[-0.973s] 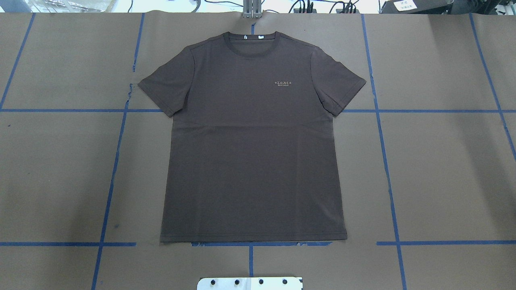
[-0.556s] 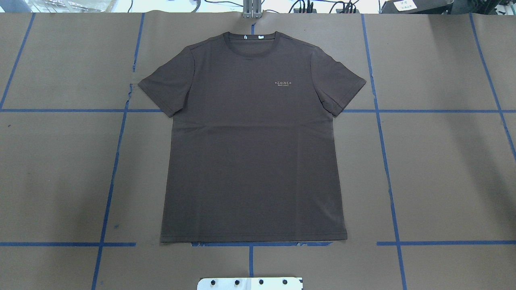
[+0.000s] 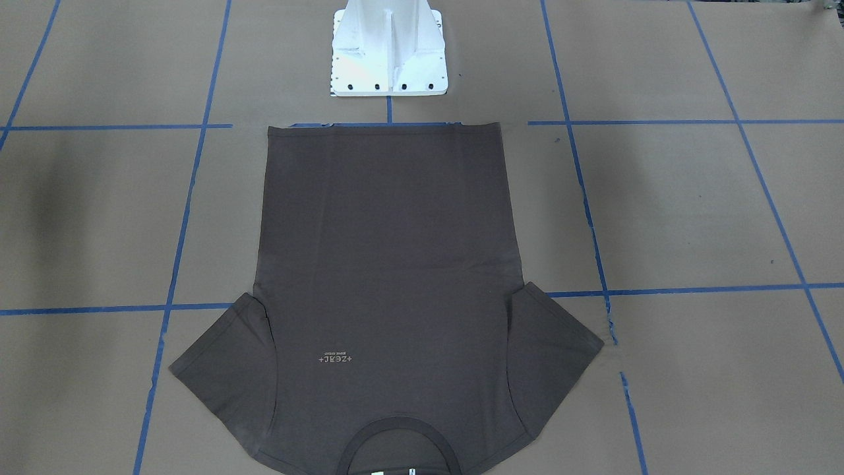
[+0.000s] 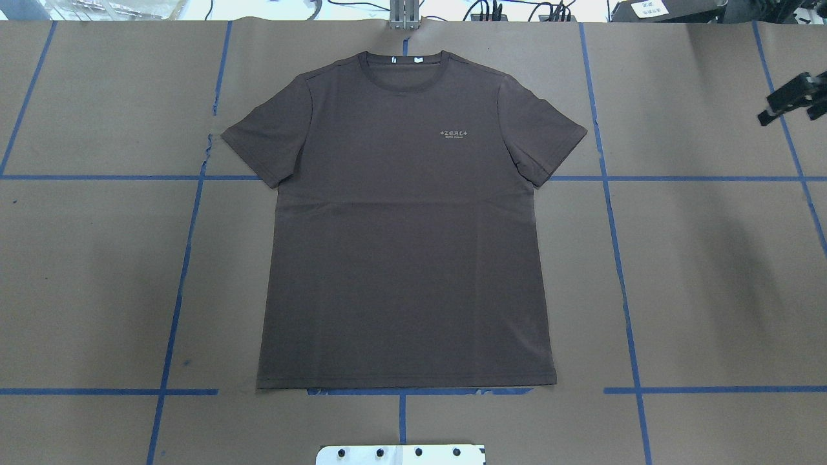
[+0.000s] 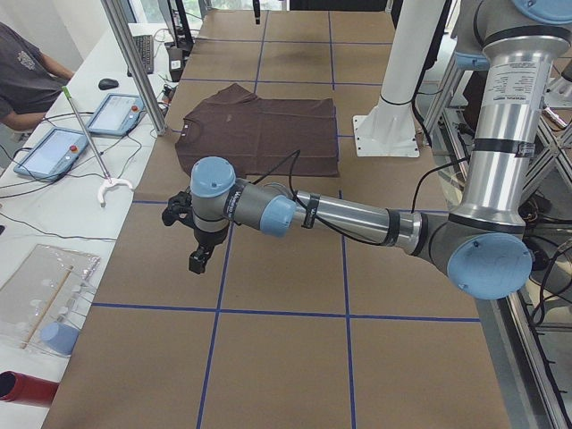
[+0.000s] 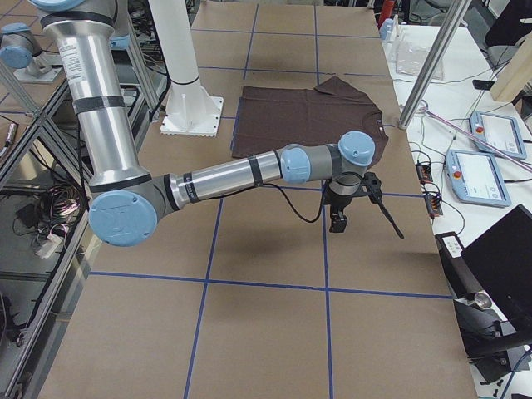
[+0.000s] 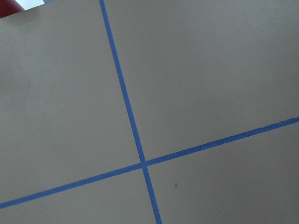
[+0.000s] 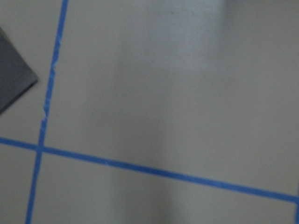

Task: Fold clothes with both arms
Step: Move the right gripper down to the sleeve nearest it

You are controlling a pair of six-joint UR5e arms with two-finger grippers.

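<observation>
Brown paper covers the table [image 4: 711, 271]. The dark T-shirt [image 4: 400, 245] lies flat and unfolded mid-frame overhead, collar toward the top. The right arm [image 6: 224, 176] and left arm [image 5: 349, 213] hang over bare paper, well apart from it. The right gripper [image 4: 785, 106] sits at the top edge near the middle and the left gripper [image 5: 199, 259] centre-left in the left-side view. Both are open. Thin fabric could be pinched one layer deep or dragged into wrinkles. The white pedestal [image 3: 389, 46] stands just beyond the hem, and only paper separates grippers from sleeves.
</observation>
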